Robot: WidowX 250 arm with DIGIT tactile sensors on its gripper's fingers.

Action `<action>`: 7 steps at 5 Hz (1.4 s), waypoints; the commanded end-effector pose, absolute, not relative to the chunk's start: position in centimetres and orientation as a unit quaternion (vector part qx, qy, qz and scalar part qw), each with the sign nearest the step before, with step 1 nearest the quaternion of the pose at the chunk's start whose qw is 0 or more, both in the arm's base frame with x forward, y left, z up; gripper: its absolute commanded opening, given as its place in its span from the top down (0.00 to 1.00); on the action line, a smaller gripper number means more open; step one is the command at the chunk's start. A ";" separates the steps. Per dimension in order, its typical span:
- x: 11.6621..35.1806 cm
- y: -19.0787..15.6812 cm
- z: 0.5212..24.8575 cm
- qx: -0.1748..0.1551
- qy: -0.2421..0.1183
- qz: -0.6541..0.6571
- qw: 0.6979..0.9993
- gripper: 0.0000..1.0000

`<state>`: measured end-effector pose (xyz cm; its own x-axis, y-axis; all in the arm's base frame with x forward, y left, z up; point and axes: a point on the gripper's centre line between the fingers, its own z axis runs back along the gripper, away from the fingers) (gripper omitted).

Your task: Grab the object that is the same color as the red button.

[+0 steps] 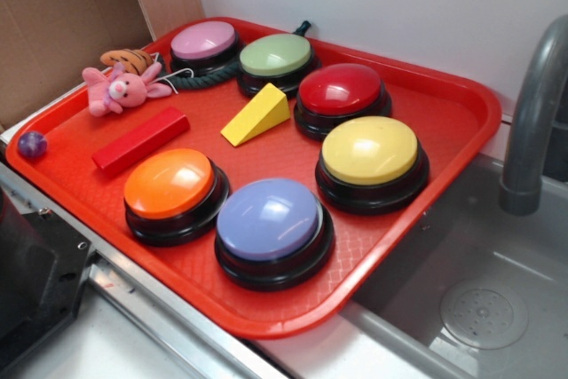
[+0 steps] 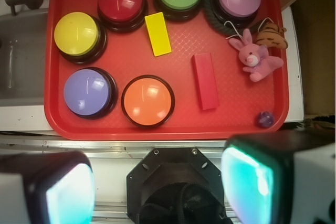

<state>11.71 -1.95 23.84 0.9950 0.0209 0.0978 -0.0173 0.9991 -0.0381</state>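
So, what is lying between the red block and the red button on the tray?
The yellow wedge lies between the red block and the red button; both views show it.

Solid red rectangular block (image 1: 140,140) matches the glossy dark-red dome button (image 1: 341,89) on its black base; yellow plastic wedge (image 1: 256,115) between them, waffle-textured red plastic tray (image 1: 444,122).

We note the gripper (image 2: 157,184): two white fingers (image 2: 273,182) with black-edged, teal-glowing pads, and a black octagonal screwed mount.
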 end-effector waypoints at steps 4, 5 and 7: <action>16.6 2.0 15.4 0.030 -0.038 0.025 0.998 0.00; 17.8 3.8 13.1 0.026 -0.038 0.058 0.997 0.00; 19.3 6.7 8.4 0.036 -0.032 0.110 0.993 0.00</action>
